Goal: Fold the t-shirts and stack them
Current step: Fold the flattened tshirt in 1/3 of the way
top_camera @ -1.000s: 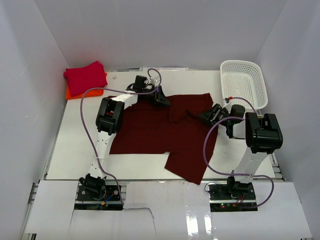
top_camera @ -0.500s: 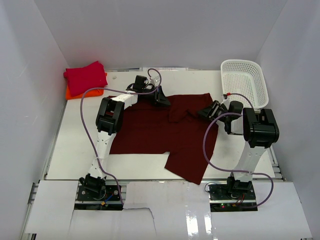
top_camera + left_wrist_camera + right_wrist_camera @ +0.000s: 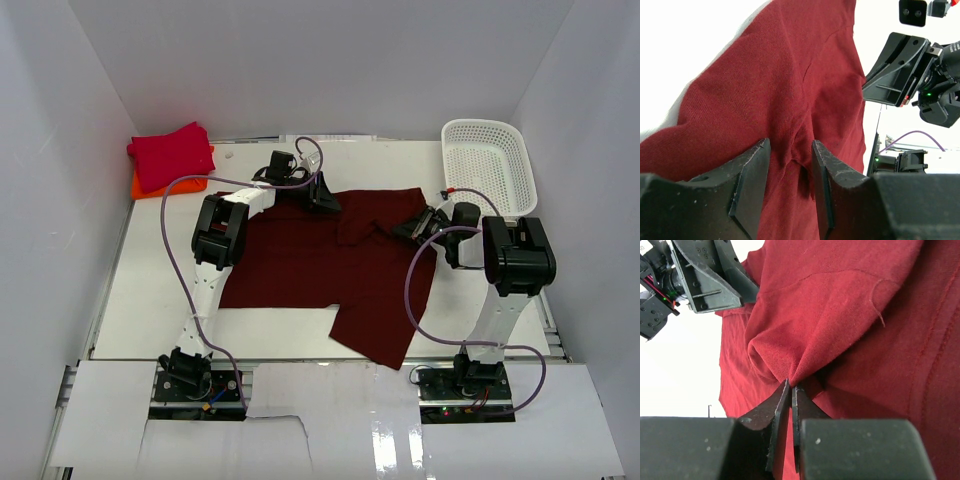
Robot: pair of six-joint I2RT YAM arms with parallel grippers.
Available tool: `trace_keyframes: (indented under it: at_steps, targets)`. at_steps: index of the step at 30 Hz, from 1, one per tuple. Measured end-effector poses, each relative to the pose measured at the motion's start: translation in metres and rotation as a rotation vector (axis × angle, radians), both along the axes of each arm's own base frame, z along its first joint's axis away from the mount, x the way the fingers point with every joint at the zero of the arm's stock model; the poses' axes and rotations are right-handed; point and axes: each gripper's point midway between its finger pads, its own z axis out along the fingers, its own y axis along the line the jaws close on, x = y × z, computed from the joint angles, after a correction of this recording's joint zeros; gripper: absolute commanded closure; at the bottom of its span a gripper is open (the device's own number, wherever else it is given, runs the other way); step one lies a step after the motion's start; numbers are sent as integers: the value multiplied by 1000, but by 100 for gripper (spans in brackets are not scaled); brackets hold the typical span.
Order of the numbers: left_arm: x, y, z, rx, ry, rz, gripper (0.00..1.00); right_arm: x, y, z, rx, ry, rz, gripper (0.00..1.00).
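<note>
Your right pincer (image 3: 791, 389) pinches the maroon shirt (image 3: 320, 265) beside the white basket (image 3: 487, 165); your left pincer (image 3: 789, 152) stands half wide over the shirt.

Robotics lab cell: white enclosure walls (image 3: 330, 70), two arms (image 3: 222, 230) bolted to table (image 3: 160, 290).

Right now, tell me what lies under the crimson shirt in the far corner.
An orange shirt: only its edge shows below the crimson shirt; the rest is covered.
</note>
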Motion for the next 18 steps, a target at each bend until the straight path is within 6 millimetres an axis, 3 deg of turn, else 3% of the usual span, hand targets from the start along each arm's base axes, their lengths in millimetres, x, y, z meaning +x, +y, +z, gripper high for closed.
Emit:
trace_keyframes:
  at_steps: [7,11,16,18]
  targets:
    - [0,0,0,-1,1,-1,49,-11,-1,13,-20,55,7,89]
    - [0,0,0,-1,1,-1,50,-2,-3,20,-52,119,20,70]
    - [0,0,0,-1,1,-2,49,11,-5,35,-81,144,36,64]
    - [0,0,0,-2,1,-2,50,10,-7,35,-80,172,36,54]
